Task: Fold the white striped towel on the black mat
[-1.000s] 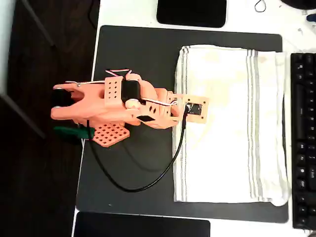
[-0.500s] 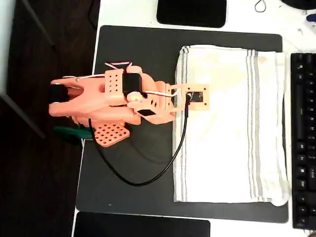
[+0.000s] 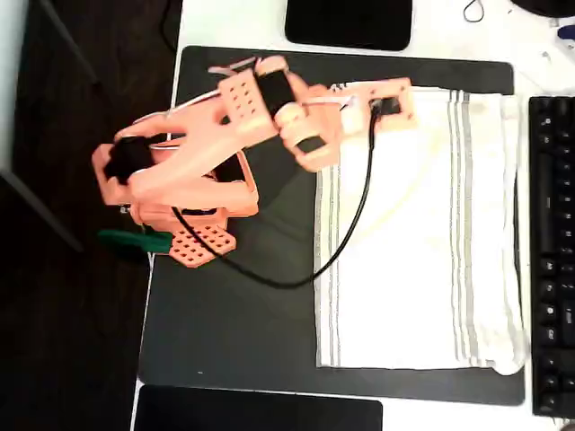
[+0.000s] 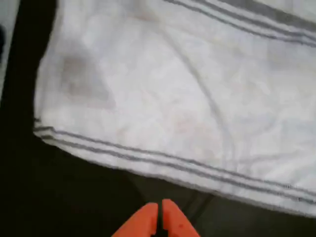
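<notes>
In the overhead view the orange arm (image 3: pixel 193 157) reaches right from the surface's (image 3: pixel 234 22) left edge. Its claw (image 4: pixel 159 219), tips pressed together and empty, hovers over the bare black mat (image 3: pixel 234 314) just beside the white striped towel's (image 3: pixel 413 251) striped edge, near its far-left corner. A cable (image 3: pixel 346 242) trails across the towel; beyond its right edge lies a keyboard (image 3: pixel 552 251)

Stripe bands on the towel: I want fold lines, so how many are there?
2. One band runs along the towel's left edge in the overhead view, the other near its right edge.
</notes>
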